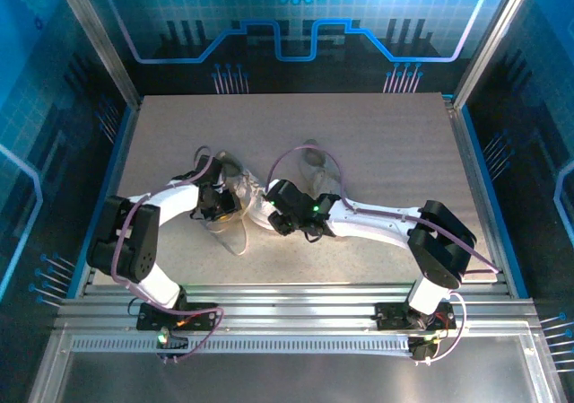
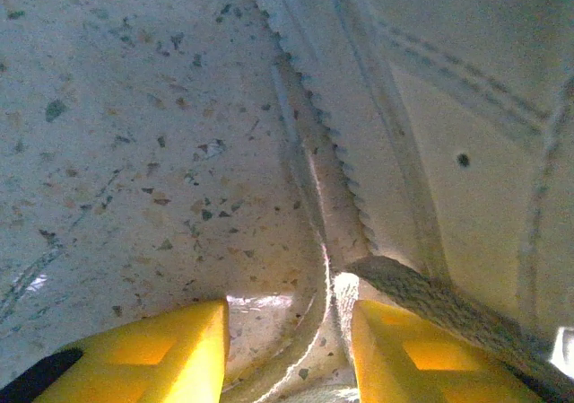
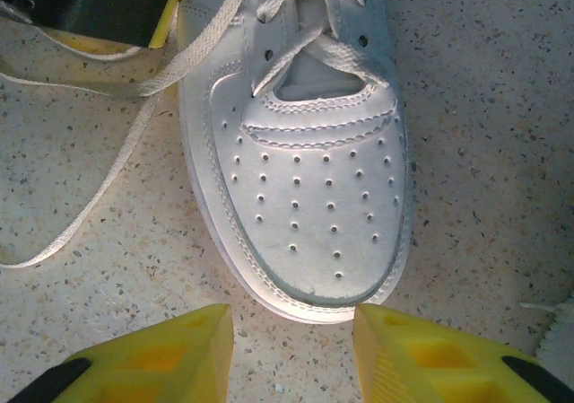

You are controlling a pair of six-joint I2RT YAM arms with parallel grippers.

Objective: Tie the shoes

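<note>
Both tools part-open at one white shoe (image 1: 247, 194), mid-table (image 1: 377, 134), between the two arms.
We see the left tool (image 2: 287, 322) low at that shoe's side, by the toothed sole edge, jaws apart at a middling gap. A lace (image 2: 421, 295) comes off the shoe, lies over the finger (image 2: 430, 363) on the right of the left wrist view and drops into the gap, not pinched. The right tool (image 3: 291, 329) faces the perforated toe, jaws apart at a middling gap, holding nothing. The toe tip lies below its open fingertips; we cannot tell if they touch. The shoe is untied: the lace ends leave the eyelets loose, one trailing across the table beside the shoe. The other shoe (image 1: 316, 161) lies just beyond the right arm's wrist, partly hidden.
</note>
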